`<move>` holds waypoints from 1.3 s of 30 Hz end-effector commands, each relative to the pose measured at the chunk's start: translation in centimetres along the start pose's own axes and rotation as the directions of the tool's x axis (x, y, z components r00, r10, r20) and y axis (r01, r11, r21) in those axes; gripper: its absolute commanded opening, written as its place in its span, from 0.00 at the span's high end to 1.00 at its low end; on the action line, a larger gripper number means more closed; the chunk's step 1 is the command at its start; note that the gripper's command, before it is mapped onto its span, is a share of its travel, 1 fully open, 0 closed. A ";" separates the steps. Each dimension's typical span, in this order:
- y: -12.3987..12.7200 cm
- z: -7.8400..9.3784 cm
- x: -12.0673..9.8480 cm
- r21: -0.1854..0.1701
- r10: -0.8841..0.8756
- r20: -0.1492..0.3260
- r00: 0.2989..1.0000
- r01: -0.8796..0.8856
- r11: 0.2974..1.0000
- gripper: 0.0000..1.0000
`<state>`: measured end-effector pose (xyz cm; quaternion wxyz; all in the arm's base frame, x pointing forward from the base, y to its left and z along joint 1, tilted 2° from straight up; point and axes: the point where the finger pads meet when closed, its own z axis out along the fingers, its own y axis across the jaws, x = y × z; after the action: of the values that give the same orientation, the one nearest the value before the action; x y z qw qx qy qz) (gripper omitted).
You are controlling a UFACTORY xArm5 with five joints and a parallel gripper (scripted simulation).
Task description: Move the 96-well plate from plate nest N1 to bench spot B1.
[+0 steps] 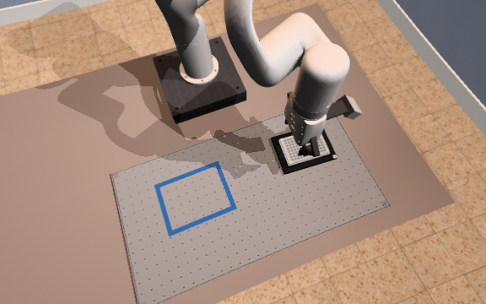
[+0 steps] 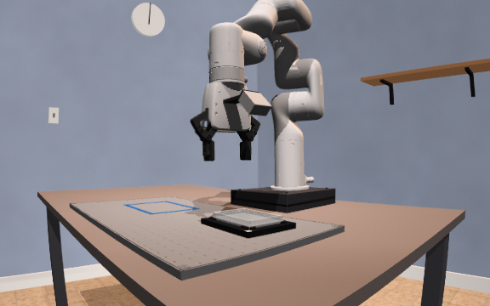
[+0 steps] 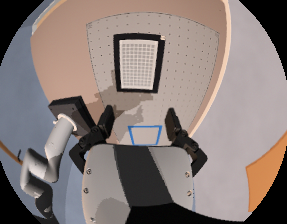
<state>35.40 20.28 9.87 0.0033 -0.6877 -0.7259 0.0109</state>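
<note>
The white 96-well plate (image 1: pixel 299 147) sits flat in the black plate nest (image 1: pixel 304 154) at the right of the grey deck. It also shows in the side view (image 2: pixel 247 218) and in the wrist view (image 3: pixel 138 66). My gripper (image 2: pixel 226 151) hangs open and empty well above the plate, roughly over it. From above, the fingers (image 1: pixel 309 151) overlap the plate and the wrist hides part of it. The blue taped outline (image 1: pixel 195 198) lies on the left part of the deck with nothing inside it; it also shows in the wrist view (image 3: pixel 144 135) between the fingers.
The arm's black base block (image 1: pixel 199 84) stands behind the deck. The perforated grey deck (image 1: pixel 249 198) lies on a brown table. A wooden shelf (image 2: pixel 427 73) hangs on the wall at the right, far from the arm.
</note>
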 end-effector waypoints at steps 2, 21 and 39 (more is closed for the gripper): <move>-0.3 1.2 1.9 -0.003 0.000 -0.001 1.000 0.000 1.000 0.00; -1.1 3.1 4.8 -0.003 0.000 0.001 1.000 0.000 1.000 0.00; -1.0 5.0 4.8 -0.003 0.000 0.001 1.000 0.000 1.000 0.00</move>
<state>33.85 24.80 4.95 0.0023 -0.6877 -0.7259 0.0125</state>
